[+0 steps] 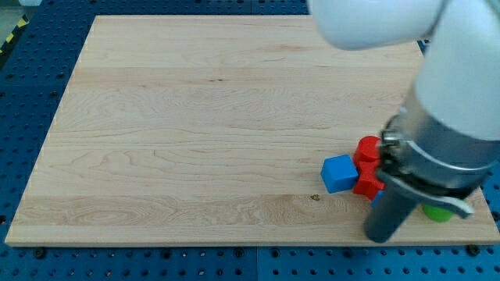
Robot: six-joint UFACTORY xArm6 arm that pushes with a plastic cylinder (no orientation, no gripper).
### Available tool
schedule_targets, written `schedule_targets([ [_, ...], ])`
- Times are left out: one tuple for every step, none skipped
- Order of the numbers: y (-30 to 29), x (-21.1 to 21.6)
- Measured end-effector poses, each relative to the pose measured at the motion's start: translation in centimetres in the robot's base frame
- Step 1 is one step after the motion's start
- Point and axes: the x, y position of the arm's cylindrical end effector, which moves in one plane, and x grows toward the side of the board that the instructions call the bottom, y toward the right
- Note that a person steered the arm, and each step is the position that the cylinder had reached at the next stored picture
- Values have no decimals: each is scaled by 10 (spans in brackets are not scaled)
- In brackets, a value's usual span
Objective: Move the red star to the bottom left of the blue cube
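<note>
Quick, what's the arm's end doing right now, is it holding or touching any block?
No gripper: the rod holds nothing.
My tip sits near the view's bottom right, just below the red star and right of the blue cube; contact cannot be told.

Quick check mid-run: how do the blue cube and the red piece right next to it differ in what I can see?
The blue cube is in full view, while the red piece at its right is partly hidden behind my arm. The blue cube shows flat faces and square corners; the red piece has an uneven, notched outline, likely the star. The blue cube lies further to the view's left. Both sit on the wooden board, seemingly touching. My tip is visible.
</note>
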Motion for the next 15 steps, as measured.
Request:
schedule_targets([
  [9,0],
  [9,0],
  [22,0],
  [33,0],
  [33,0],
  [49,-4],
  [54,-4],
  [54,-4],
  [52,-11],
  [49,-19],
  [49,-30],
  [44,-46],
  [28,-61],
  [25,-64],
  [21,-64],
])
